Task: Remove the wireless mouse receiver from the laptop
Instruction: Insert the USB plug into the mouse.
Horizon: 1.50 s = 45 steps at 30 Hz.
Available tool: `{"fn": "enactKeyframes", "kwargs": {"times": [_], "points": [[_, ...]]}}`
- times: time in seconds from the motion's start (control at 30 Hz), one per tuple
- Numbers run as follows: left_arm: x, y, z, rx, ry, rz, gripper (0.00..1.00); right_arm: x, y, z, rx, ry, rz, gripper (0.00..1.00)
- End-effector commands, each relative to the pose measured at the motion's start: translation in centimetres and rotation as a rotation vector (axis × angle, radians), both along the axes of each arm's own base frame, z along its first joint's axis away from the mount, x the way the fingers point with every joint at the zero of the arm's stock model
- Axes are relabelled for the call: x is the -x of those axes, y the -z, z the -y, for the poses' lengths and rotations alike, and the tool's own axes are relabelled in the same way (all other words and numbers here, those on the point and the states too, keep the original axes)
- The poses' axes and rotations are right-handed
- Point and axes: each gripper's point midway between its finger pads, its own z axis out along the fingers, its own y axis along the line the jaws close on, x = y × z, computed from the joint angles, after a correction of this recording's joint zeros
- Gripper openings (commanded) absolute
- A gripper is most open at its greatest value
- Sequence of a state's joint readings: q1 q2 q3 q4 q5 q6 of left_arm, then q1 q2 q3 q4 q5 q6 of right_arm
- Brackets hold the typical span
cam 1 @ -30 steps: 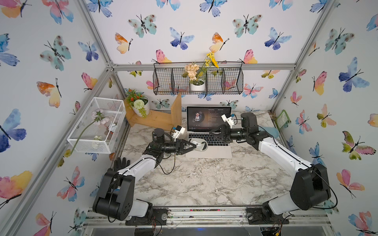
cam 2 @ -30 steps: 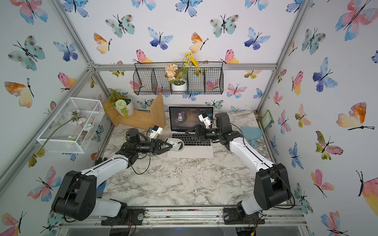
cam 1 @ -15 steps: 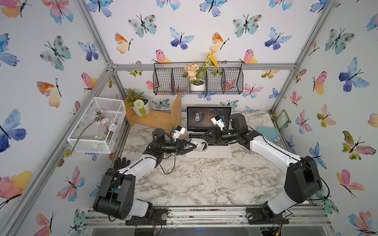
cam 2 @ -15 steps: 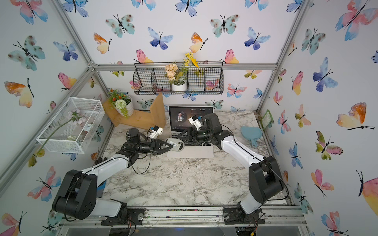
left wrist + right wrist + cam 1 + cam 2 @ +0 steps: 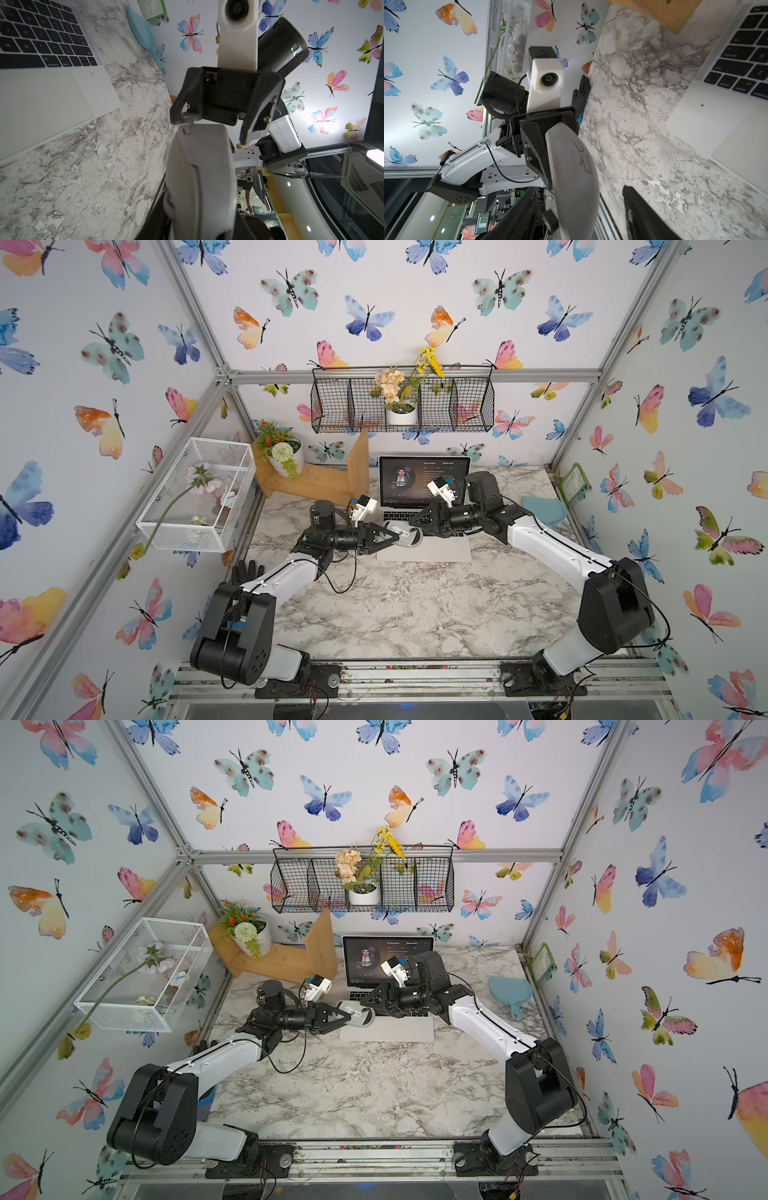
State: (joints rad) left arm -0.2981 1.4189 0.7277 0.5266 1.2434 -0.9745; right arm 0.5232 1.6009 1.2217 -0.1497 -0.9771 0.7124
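Mid-frame in a top view, the left gripper is pinching the mouse by the laptop; the right gripper is straddling the mouse's tip, jaws spread.

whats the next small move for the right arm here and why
Probably close the right tool on the free end of the computer mouse. The left tool holds that mouse raised by the laptop, and the right jaws stand open either side of its tip. The wireless mouse receiver itself shows in no view.
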Motion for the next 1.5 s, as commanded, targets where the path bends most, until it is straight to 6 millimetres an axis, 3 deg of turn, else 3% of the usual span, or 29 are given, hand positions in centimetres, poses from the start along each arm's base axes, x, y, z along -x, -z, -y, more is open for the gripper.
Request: {"fn": "enactKeyframes", "kwargs": {"times": [0.0,0.73,1.13,1.47], "points": [[-0.1,-1.1,0.1,0.018,0.018,0.047,0.13,0.9,-1.1,0.0,-0.015,-0.032,0.023,0.65],[-0.4,-0.8,0.1,0.012,0.010,0.040,0.13,-0.3,1.3,0.4,0.103,0.011,0.043,0.64],[-0.5,-0.5,0.1,0.008,0.008,0.035,0.13,0.3,0.8,-0.9,0.109,-0.026,0.072,0.65],[-0.5,-0.5,0.1,0.006,0.007,0.036,0.13,-0.3,1.2,-0.2,0.183,0.011,0.107,0.63]]}}
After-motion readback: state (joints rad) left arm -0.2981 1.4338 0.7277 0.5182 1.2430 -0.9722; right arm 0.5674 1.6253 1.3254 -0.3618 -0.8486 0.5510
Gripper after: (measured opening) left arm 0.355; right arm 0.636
